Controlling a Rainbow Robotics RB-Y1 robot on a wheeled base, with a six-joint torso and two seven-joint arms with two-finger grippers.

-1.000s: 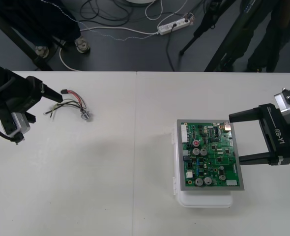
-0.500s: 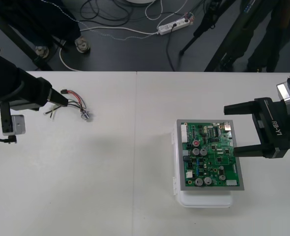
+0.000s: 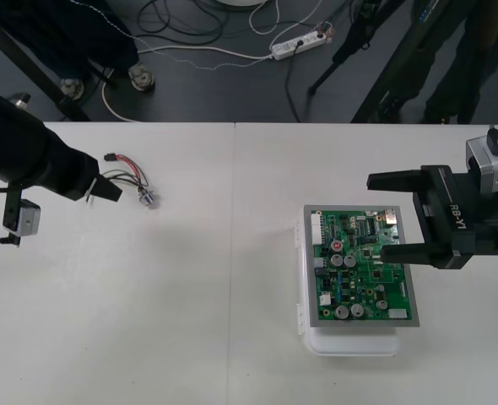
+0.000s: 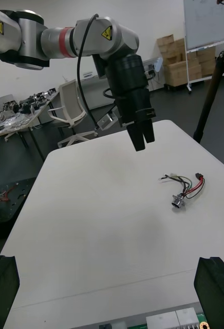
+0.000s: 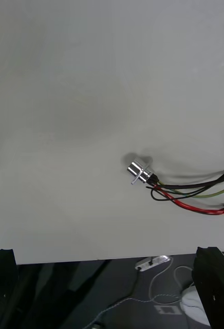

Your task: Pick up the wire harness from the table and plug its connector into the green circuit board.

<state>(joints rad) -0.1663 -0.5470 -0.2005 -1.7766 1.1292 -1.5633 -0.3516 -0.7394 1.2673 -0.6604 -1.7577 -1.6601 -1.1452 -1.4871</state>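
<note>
Hanging spread above the tabletop (image 3: 190, 295), the left end effector (image 3: 105, 191) holds nothing, just beside the wire harness (image 3: 129, 179) lying near the far edge: thin red, black and green wires, a small black plug (image 3: 110, 157), a shiny round metal socket (image 3: 148, 199). The right end effector (image 3: 397, 216), black fingers (image 3: 392, 180) wide apart and empty, hovers over the green circuit board (image 3: 363, 270) on its white base (image 3: 354, 344).

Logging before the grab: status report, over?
Left gripper open, low beside the wire harness. Harness loose on the table, far from the green circuit board. Right gripper open over the board's right edge. Nothing between.
</note>
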